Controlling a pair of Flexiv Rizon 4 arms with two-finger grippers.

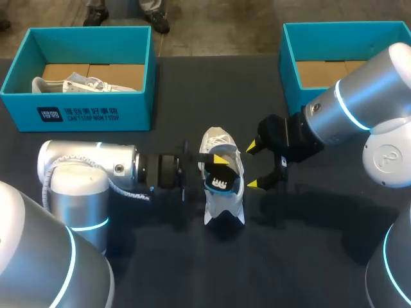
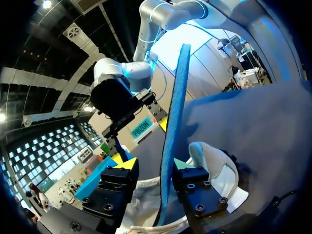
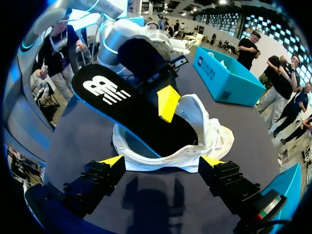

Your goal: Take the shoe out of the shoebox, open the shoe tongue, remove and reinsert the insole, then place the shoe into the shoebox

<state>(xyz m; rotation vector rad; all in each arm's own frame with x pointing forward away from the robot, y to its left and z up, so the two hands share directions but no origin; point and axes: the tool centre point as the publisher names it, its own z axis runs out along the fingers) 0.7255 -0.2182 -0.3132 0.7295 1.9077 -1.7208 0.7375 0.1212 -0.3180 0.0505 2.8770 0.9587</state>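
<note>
A white shoe (image 1: 221,192) lies on the dark table between my two grippers. Its black insole (image 1: 220,181), blue underneath, sticks halfway out of the shoe's opening. My left gripper (image 1: 217,165) reaches in from the left. In the left wrist view the insole (image 2: 175,97) stands edge-on between the fingers of the left gripper (image 2: 153,165), close to one finger and apart from the other, above the shoe (image 2: 219,165). My right gripper (image 1: 255,165) stands open just right of the shoe. In its own view the right gripper (image 3: 163,161) faces the shoe (image 3: 195,141) and the insole (image 3: 122,102).
A teal shoebox (image 1: 90,112) at the back left holds another white shoe (image 1: 70,83). A second teal box (image 1: 292,64) stands at the back right, behind my right arm. The table's near part is bare dark cloth.
</note>
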